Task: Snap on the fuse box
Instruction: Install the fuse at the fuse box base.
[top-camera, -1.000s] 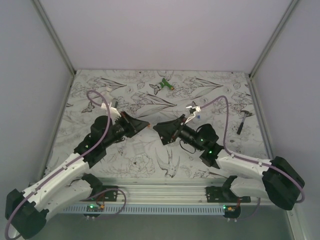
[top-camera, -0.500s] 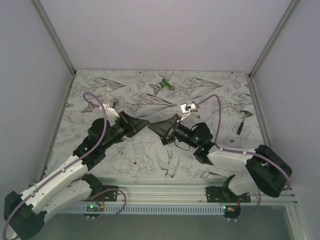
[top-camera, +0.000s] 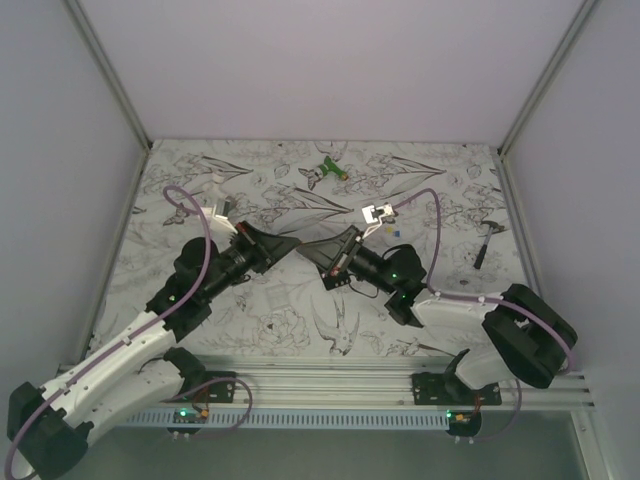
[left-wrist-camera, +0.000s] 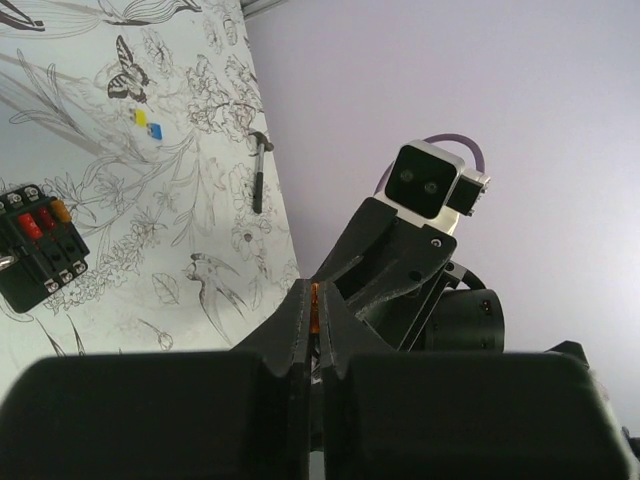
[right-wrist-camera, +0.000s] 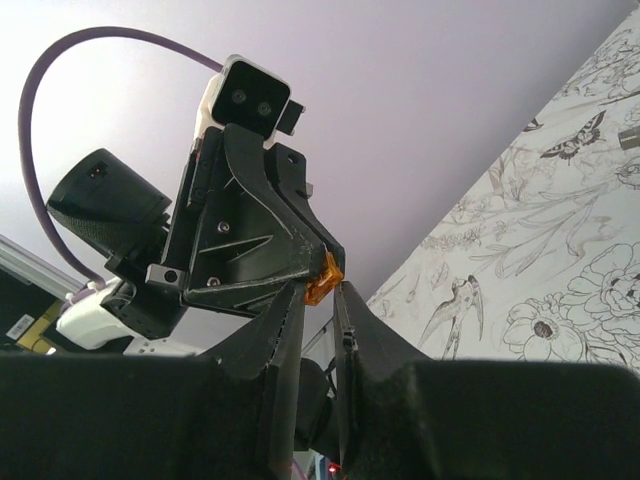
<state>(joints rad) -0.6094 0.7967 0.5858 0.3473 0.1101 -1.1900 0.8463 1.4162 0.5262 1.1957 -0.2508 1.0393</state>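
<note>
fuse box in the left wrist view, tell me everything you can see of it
The fuse box is a small flat black block, plastic by its look. It lies flat on the flower-printed table at the left edge of the left wrist view, which seems to cut off a little of it. Its top face is uncovered and shows slots holding small fuses, red ones and an orange one, with pale bits in a lower row. Nothing grips it or rests on it.
</note>
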